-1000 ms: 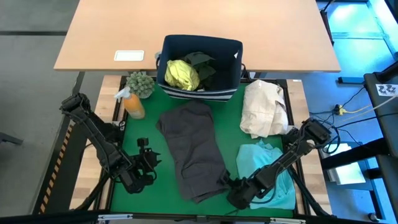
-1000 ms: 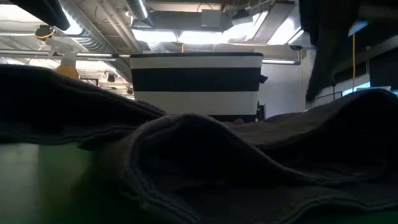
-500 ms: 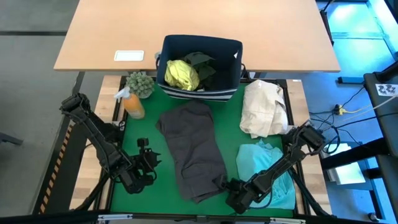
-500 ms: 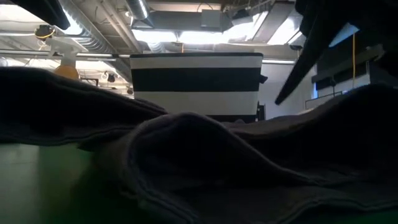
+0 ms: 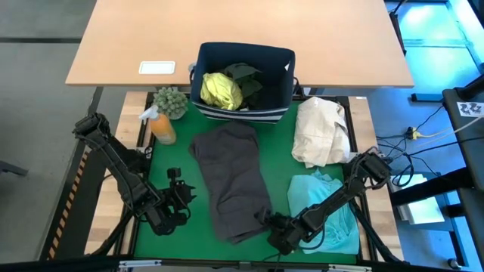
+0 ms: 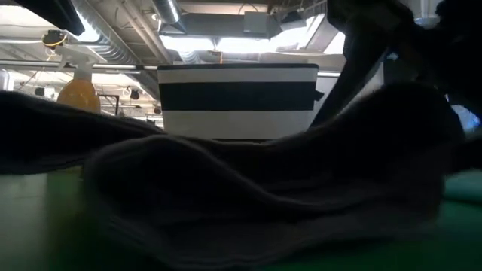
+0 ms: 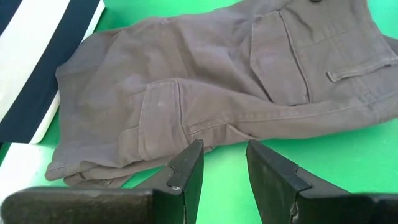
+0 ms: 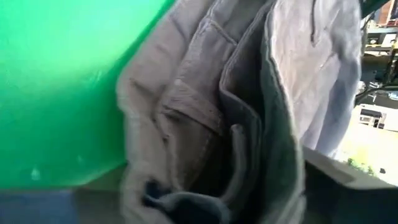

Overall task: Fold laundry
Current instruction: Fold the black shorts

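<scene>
**Green mat and what lies on it**

A green mat (image 5: 170, 162) covers the work table. Directly on it lie charcoal grey cargo trousers (image 5: 234, 181) at the middle, a turquoise garment (image 5: 321, 200) and a cream-beige cloth bundle (image 5: 321, 132) to the right, a navy striped-base fabric bin (image 5: 243, 102) at the back, and an orange spray bottle (image 5: 162, 126) beside a small green plant (image 5: 171, 100).

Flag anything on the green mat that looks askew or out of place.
The grey garment lies slanted, its near corner bunched and rumpled where the right gripper meets it. The turquoise garment is crumpled under the right arm. Nothing looks spilled or damaged.
</scene>
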Motion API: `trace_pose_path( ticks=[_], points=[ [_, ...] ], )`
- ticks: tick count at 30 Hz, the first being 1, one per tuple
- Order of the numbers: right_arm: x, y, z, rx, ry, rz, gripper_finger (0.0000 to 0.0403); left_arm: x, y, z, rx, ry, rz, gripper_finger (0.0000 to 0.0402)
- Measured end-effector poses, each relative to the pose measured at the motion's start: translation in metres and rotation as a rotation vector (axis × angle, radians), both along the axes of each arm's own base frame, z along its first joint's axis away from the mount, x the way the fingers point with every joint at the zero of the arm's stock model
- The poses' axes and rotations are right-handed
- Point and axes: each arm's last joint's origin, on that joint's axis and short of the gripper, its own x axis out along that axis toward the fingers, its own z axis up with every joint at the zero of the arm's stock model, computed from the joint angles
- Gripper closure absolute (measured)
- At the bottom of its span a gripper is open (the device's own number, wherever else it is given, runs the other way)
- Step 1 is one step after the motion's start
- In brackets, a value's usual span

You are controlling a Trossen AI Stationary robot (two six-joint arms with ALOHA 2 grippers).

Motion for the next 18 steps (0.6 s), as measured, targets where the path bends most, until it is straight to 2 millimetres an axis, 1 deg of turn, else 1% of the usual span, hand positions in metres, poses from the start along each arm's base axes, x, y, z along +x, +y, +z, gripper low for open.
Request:
trace_pose_path(
  ticks=[7,9,18],
  points=[
    [0.0013,0.0014,0.0016,0.062,-0.02,-0.036,0.033,0.0,0.0,0.0,-0.001,0.0,0.0,0.0285],
    [0.0013,0.0015,0.0019,0.081,-0.025,-0.052,0.037,0.0,0.0,0.0,0.0,0.0,0.0,0.0285],
    [0.0017,0.0011,0.0035,0.172,-0.081,-0.172,0.0368,0.0,0.0,0.0,0.0,0.0,0.0,0.0285]
  ],
)
